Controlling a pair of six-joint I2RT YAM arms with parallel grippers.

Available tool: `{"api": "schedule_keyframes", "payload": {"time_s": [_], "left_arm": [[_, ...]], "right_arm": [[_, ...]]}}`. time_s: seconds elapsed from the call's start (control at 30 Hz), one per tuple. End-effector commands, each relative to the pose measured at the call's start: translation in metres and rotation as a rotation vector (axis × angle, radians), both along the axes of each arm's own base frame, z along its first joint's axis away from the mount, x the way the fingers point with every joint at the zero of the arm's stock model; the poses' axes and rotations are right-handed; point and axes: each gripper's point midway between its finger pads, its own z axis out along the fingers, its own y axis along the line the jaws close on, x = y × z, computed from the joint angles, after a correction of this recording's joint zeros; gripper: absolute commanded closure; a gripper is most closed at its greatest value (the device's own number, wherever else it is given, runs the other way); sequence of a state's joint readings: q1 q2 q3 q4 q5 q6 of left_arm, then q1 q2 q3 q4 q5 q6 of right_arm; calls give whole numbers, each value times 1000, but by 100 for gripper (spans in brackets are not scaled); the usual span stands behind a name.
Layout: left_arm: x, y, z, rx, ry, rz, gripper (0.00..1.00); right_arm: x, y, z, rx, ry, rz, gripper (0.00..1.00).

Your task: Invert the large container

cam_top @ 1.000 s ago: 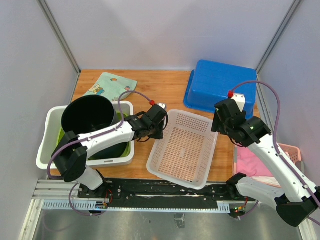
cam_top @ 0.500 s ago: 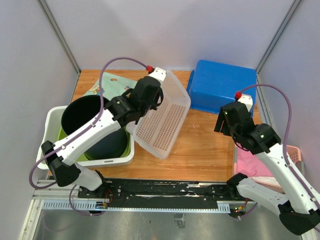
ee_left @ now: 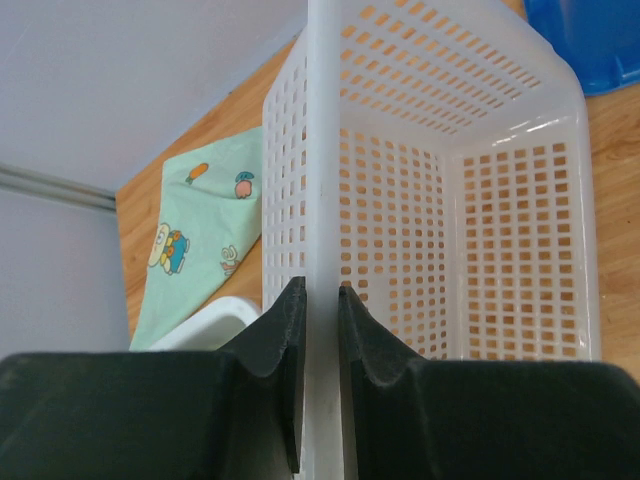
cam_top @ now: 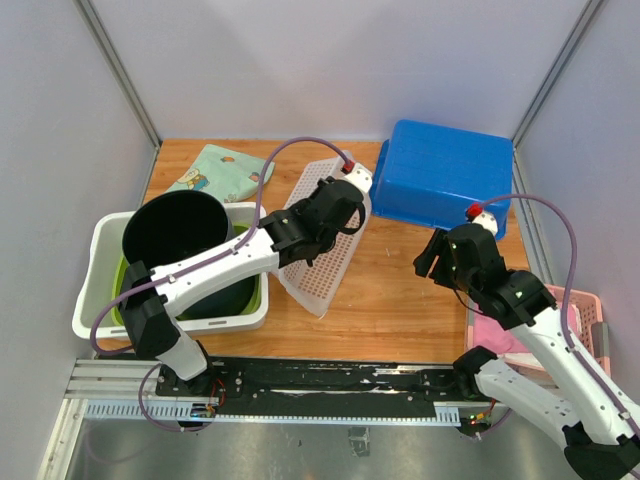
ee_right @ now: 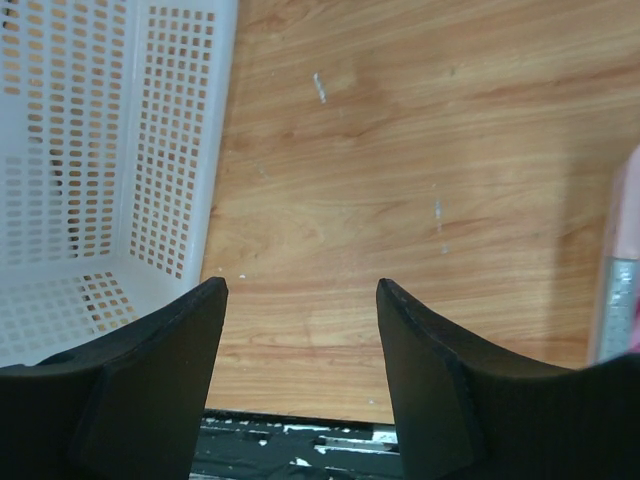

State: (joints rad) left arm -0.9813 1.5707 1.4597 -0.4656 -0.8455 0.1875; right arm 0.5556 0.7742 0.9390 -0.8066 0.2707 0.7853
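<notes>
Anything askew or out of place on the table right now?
The white basket is tilted steeply on its side rather than lying flat, its rim pinched by the left end effector. The right end effector hangs open over the table. Nothing looks spilled or broken.

1. The white basket (ee_right: 110, 150) shows its holey walls and its inside.
2. The wooden worktop (ee_right: 420, 150) spreads out to the right of the basket.
3. The right claw (ee_right: 300, 295) is spread wide, to the right of the basket.
4. A pink thing (ee_right: 625, 250) peeks in, far right of the basket.
</notes>
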Motion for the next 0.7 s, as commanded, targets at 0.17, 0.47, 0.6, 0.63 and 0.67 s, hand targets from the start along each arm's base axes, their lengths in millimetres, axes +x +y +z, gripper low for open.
{"api": "schedule_keyframes", "payload": {"time_s": [0.17,0.47,0.6,0.63,0.67], "left_arm": [[-7,-11,6,-61,-18,11,100],[-12,-22,2,-106,27,-19,100],[-16,-30,3,-152,59,-45,100],[-17,-33,3,-162,67,-55,100],[-18,-35,4,-176,76,-62,100]], "right_arm": [[12,71,-78,318,136,72,43],[37,130,-134,362,299,143,84],[51,150,-161,351,365,149,99],[52,155,-169,353,393,154,99],[56,163,-174,361,406,165,99]]}}
